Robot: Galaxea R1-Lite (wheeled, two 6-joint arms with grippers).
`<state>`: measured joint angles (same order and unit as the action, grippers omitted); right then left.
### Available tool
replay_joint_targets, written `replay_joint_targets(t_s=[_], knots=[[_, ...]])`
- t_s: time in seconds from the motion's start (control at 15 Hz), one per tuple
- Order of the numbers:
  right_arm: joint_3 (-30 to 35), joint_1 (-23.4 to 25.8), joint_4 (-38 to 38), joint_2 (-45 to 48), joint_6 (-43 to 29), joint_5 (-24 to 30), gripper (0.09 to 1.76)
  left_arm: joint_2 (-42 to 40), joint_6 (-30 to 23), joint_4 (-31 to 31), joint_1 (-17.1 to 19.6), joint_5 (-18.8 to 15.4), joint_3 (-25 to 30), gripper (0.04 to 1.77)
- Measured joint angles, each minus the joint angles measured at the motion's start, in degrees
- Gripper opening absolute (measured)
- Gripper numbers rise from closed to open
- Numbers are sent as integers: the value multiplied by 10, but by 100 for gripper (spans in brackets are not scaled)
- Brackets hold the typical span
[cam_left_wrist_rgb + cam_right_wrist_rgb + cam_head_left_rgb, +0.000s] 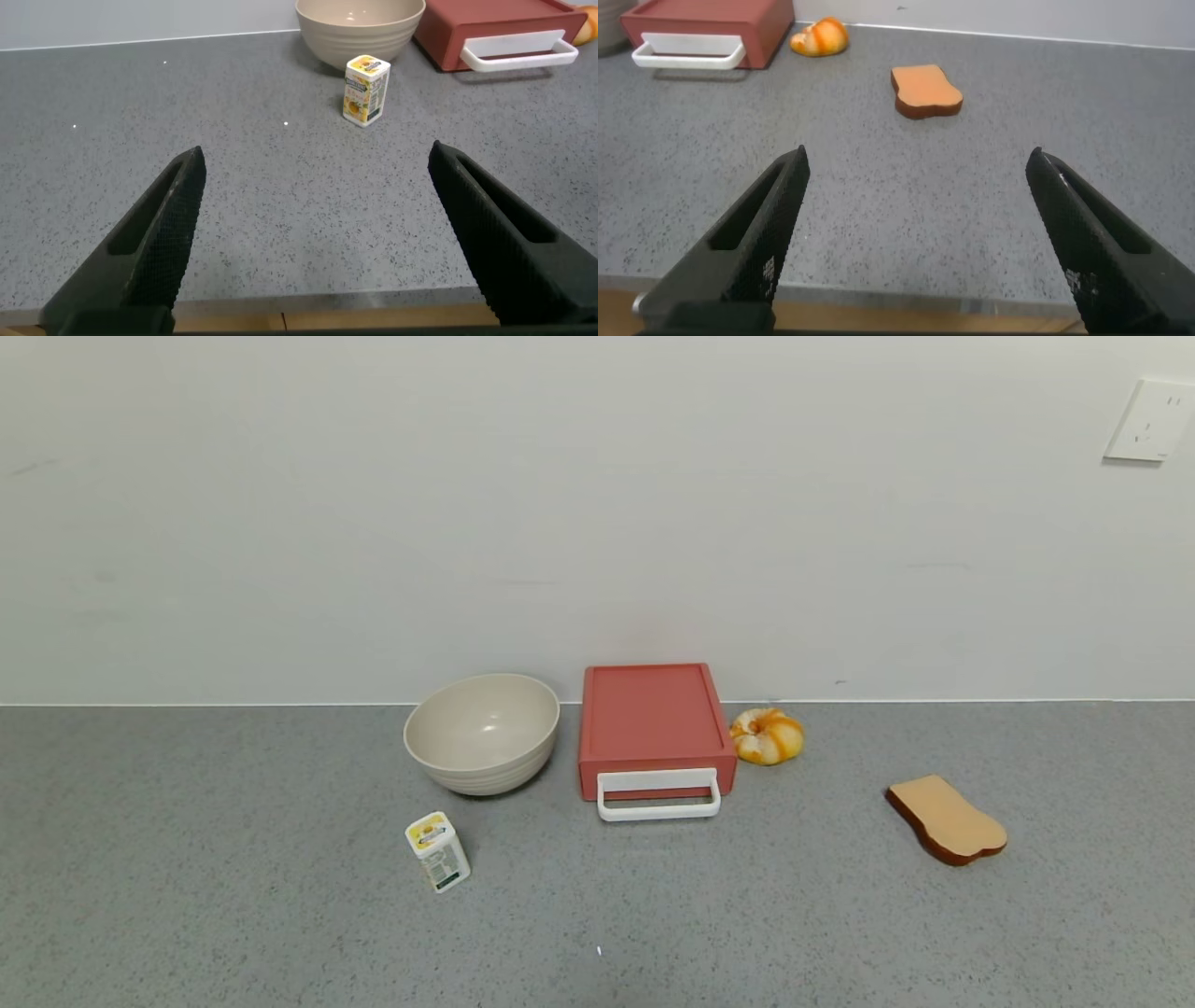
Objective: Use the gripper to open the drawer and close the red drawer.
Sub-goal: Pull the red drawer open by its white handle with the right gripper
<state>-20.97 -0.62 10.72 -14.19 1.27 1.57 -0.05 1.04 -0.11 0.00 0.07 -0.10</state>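
Observation:
The salmon-red drawer [653, 719] stands against the back wall, its tray pushed in and its white loop handle [659, 795] facing me. It also shows in the left wrist view [486, 28] and in the right wrist view [710, 23]. Neither arm shows in the head view. My left gripper [318, 163] is open and empty, well above the counter's front edge, far from the drawer. My right gripper [917, 163] is open and empty, also by the front edge, far from the drawer.
A beige bowl [482, 733] stands left of the drawer. A small white and yellow carton [437, 851] stands in front of the bowl. An orange-white bun [766, 735] lies right of the drawer. A toast slice [946, 819] lies farther right. The grey counter [233, 896] ends at a front edge [327, 317] of the same grey.

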Motion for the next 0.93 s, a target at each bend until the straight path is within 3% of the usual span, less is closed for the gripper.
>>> replay_joint_targets(t_s=[0.6,0.93], knots=[[0,0,0,0,0,0,171,0,0,0,0,0,0,172],[-119,-6,-2,-164,2,20,171,0,0,0,0,0,0,172]])
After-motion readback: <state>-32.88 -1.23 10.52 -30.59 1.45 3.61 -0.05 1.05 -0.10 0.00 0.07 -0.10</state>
